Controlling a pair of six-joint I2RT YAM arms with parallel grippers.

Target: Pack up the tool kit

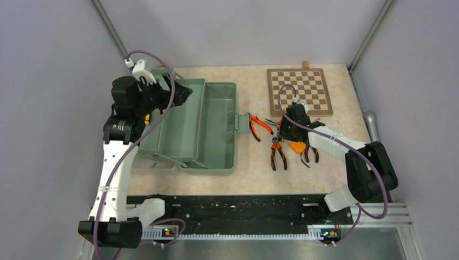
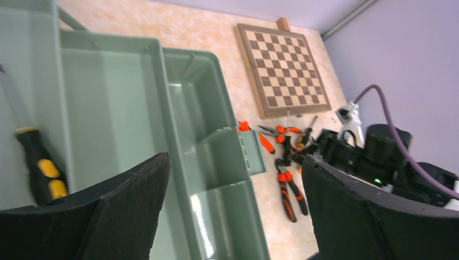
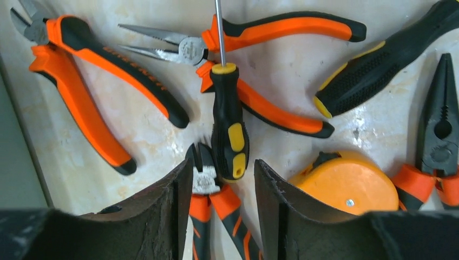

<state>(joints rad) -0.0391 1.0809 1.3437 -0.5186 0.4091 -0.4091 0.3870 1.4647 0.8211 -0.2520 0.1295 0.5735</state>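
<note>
Right fingers [image 3: 162,216] released, straddling the butt of a screwdriver [image 3: 230,127] on the counter [image 3: 281,65], tape measure [image 3: 346,187] just right | left fingers [image 2: 124,206] released above the toolbox [image 2: 216,179] | second screwdriver [image 2: 40,168] in its tray, left of them.

Robotics lab test cell, plain grey wall panels [image 1: 48,81] on 3 sides, alu frame posts [image 1: 373,32] in back corners, 2 arms [image 1: 116,162] bolted to black base rail [image 1: 238,208], purple cables [image 1: 143,52] looped over arms, beige tabletop [image 1: 254,173] as work area.
</note>
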